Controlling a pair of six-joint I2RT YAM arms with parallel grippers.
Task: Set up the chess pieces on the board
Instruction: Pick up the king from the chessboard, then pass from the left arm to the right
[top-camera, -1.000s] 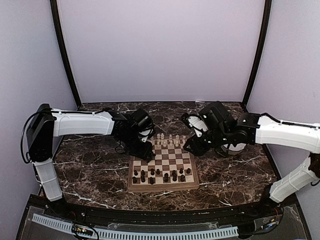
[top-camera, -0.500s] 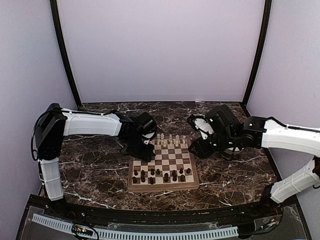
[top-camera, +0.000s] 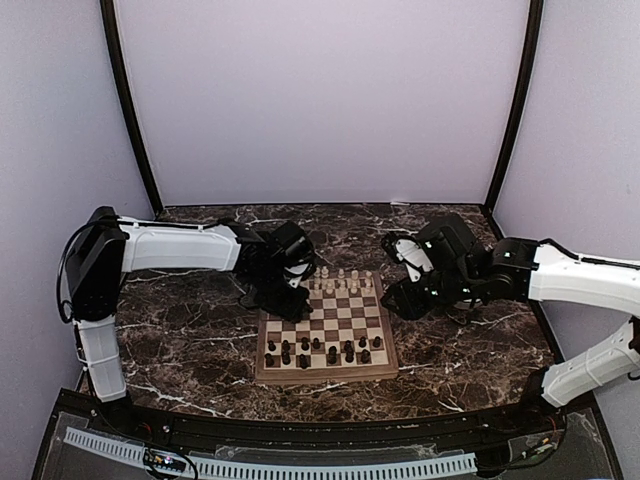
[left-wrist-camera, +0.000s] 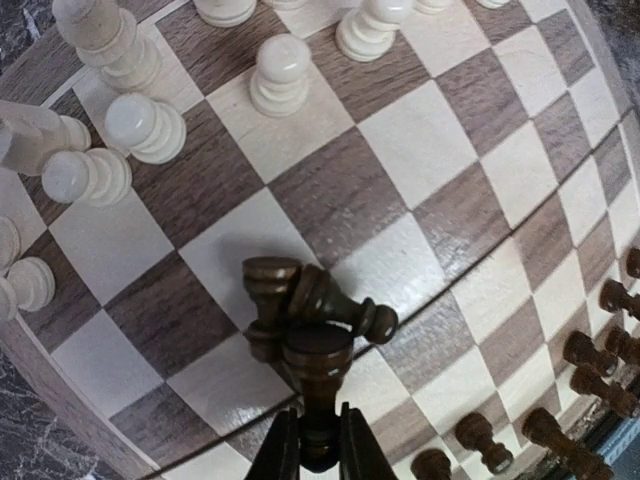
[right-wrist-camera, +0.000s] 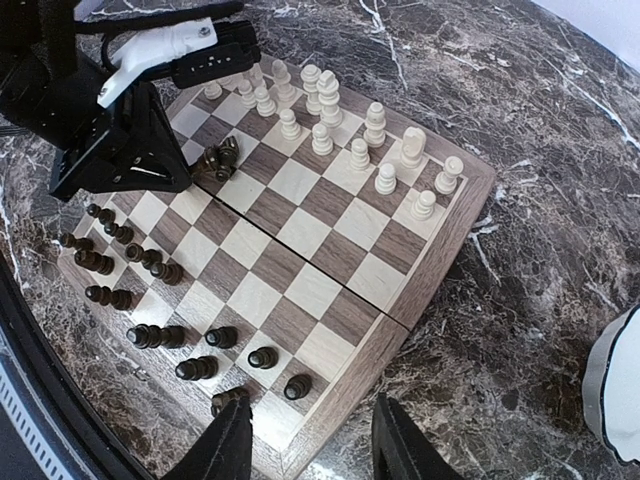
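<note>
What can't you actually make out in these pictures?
Top view: the left gripper covers the board's far-left corner; the chess pieces are too small to name.
Left wrist view: the dark pieces piled beyond the gripped one overlap; their number is unclear.
Right wrist view: the white bowl is cut off by the right edge; its contents are unseen.

The left end effector (left-wrist-camera: 318, 445) has closed onto a dark piece (left-wrist-camera: 316, 370) at the far left of the board (top-camera: 325, 376). The left arm has kept its gripper almost in place, its elbow shifted right. The right end effector (top-camera: 400, 300) has drawn back from the board's far right corner and now sits lower, over the counter (top-camera: 450, 340).
</note>
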